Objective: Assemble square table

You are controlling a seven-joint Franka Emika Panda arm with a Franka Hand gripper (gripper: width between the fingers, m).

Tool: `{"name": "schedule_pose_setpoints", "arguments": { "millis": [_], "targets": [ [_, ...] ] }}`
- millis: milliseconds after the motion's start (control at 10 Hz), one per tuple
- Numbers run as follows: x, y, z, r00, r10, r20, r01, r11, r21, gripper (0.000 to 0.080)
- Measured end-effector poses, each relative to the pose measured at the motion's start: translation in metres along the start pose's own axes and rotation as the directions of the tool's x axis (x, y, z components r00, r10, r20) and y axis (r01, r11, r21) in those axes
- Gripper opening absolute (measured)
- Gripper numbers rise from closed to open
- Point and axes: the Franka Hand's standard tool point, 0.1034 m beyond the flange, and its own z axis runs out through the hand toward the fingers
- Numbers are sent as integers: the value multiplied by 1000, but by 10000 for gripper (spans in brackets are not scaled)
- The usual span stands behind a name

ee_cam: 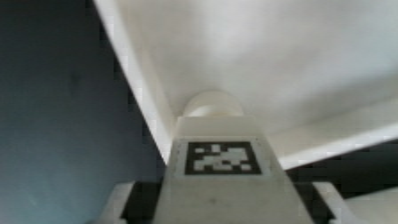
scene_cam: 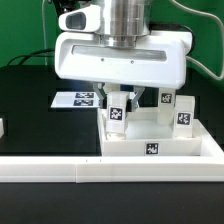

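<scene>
The square tabletop (scene_cam: 160,145) is seen pressed against the long white border rail (scene_cam: 60,170) at the near edge, with open black table (scene_cam: 30,100) toward the exterior view's left. Directly above the slab, the gripper (scene_cam: 118,108) is clamped on a tagged leg (scene_cam: 118,113), held upright over the tabletop's surface (ee_cam: 267,60). Two further legs (scene_cam: 185,110) are stood on the slab's right side. The marker board (scene_cam: 80,99) is seen behind, apart.
</scene>
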Motion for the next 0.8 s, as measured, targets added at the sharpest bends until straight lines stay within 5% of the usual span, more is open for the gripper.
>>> {"name": "schedule_pose_setpoints", "arguments": {
  "millis": [800],
  "targets": [
    [-3,-5,1,770,639,11,-639,770,3,290]
  ]
}}
